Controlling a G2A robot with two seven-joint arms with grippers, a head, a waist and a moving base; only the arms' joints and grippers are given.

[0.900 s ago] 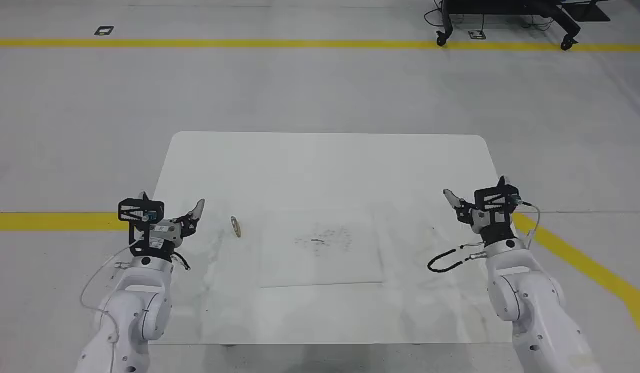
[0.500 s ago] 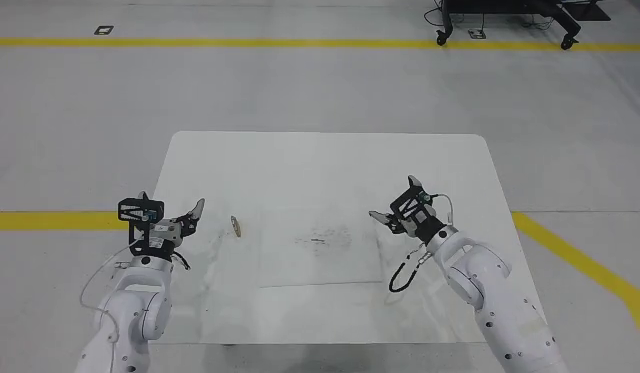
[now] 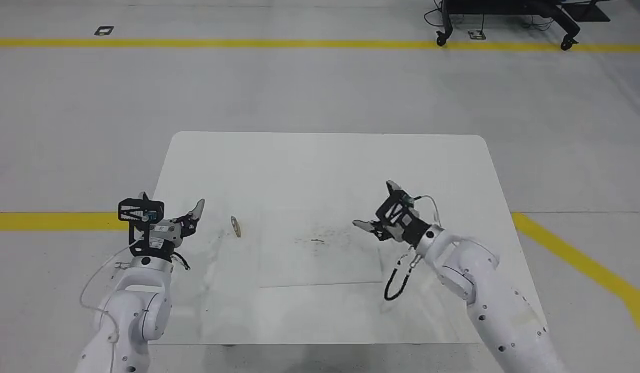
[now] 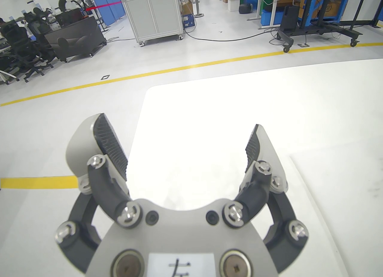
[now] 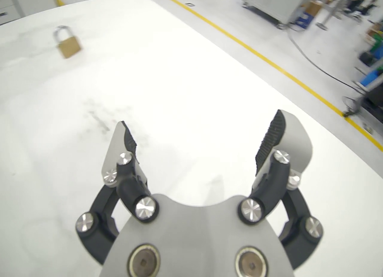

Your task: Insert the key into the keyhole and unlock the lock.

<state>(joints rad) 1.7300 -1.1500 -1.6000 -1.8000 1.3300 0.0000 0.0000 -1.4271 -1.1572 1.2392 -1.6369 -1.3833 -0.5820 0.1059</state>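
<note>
- Lock (image 3: 235, 226), brass, standing upright on tabletop (image 3: 330, 163) near left hand (image 3: 172, 205), shackle looking closed.
- Key hard to make out: perhaps the thin dark sliver among scuff marks (image 3: 322, 238) at mid-tabletop.
- Right hand (image 3: 372, 205) released and empty, hovering beside those marks; left hand likewise released, empty.
- Judging by this, nothing done yet: pickup, insertion and turning all left.

Brushed silvery metal on the finger shells of the left gripper (image 4: 179, 122), lined with black, finely ribbed rubbery pads (image 4: 109, 145); likewise on the right gripper (image 5: 201, 118). Glossy screws and matt black links behind the fingers. Far ahead of the right fingers, lock (image 5: 68, 44) with dull brass-coloured body and bright metal shackle. Table (image 5: 209, 65) white, smooth, matt, smudged grey just beyond the right fingertips.
</note>
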